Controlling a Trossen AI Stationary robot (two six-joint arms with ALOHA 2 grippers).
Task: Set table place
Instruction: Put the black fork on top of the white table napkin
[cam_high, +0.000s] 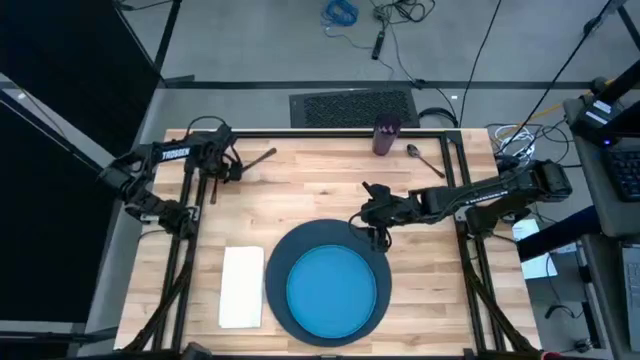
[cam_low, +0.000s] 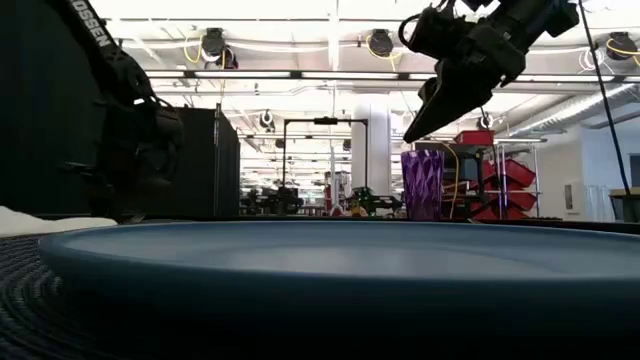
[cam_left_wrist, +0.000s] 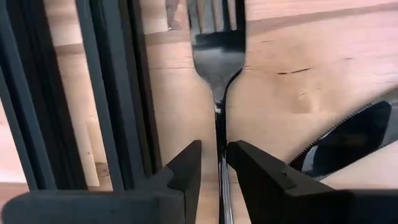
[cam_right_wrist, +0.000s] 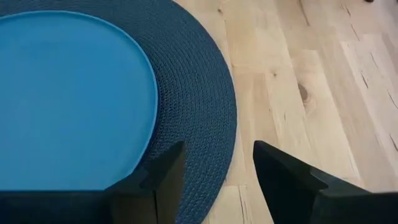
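On the table (cam_high: 440, 300), a bright blue plate (cam_high: 335, 288) sits on a dark navy round mat (cam_high: 276, 262), with a white napkin (cam_high: 241, 286) lying to their left. At the far edge a purple cup (cam_high: 386, 137) stands beside a spoon (cam_high: 425, 160). At the far left a fork (cam_left_wrist: 217, 59) lies along the black frame, with a knife (cam_left_wrist: 348, 137) slanting beside it. My left gripper (cam_left_wrist: 215, 171) is open around the fork. My right gripper (cam_right_wrist: 217, 168) hangs open above the mat's far right rim (cam_right_wrist: 211, 112), holding nothing. My left gripper has the fork's thin handle (cam_left_wrist: 219, 134), just behind the neck, between its two fingers. The fingers come from above and stand on either side of the handle. The tines point toward the table's far edge, and the fork appears to lie flat on the wood.
The black frame bars (cam_left_wrist: 106, 93) run close beside the fork on the table's left. Bare wood lies right of the mat (cam_right_wrist: 298, 93) and between the mat and the cup. Beyond the far edge are a floor mat and cables.
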